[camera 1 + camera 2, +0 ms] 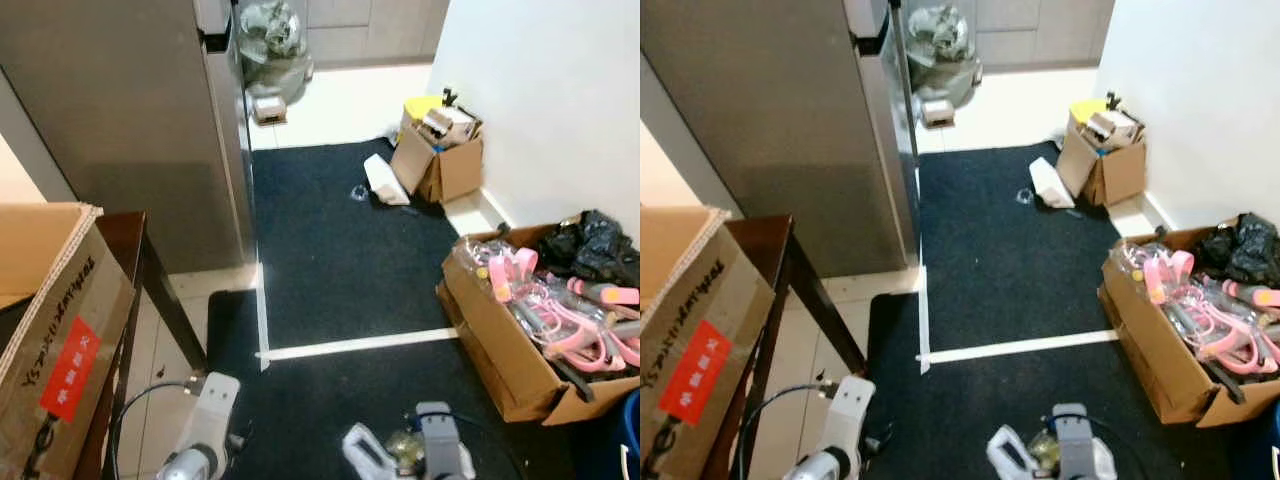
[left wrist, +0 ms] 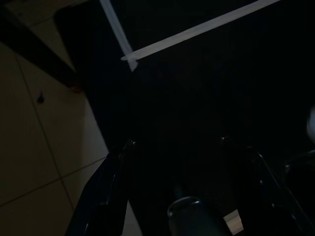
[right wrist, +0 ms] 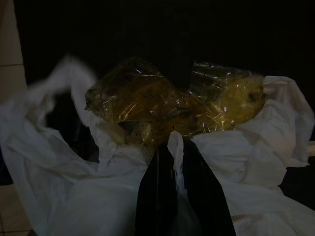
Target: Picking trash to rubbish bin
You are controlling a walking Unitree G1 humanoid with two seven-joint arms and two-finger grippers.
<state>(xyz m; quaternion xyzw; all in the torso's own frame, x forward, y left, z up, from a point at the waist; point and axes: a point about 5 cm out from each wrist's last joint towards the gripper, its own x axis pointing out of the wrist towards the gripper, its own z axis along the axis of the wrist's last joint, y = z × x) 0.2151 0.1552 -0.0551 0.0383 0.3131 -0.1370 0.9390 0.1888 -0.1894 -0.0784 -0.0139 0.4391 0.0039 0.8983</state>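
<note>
Home interior, a cluttered passage or utility corner. Dark carpet [image 1: 340, 260] marked with white tape lines [image 1: 360, 344] meets pale floor tiles [image 1: 165, 390]. Tall grey cabinet or fridge [image 1: 130, 120] on the left. Open cardboard boxes of household odds and ends along the white wall [image 1: 540, 90]: one with pink plastic items [image 1: 545, 310], another farther back [image 1: 440, 155]. A filled bin bag [image 1: 272, 45] sits at the far end.

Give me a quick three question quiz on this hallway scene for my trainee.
1. True or false: the right pincer is shut on a white plastic bag.
2. What shows through the bag's clear wrapping: A) yellowish scraps B) blue cloth C) red cans?
3. What colour is the carpet crossed by the white tape line?

Key: 1 true; 2 A; 3 dark, near black.
</note>
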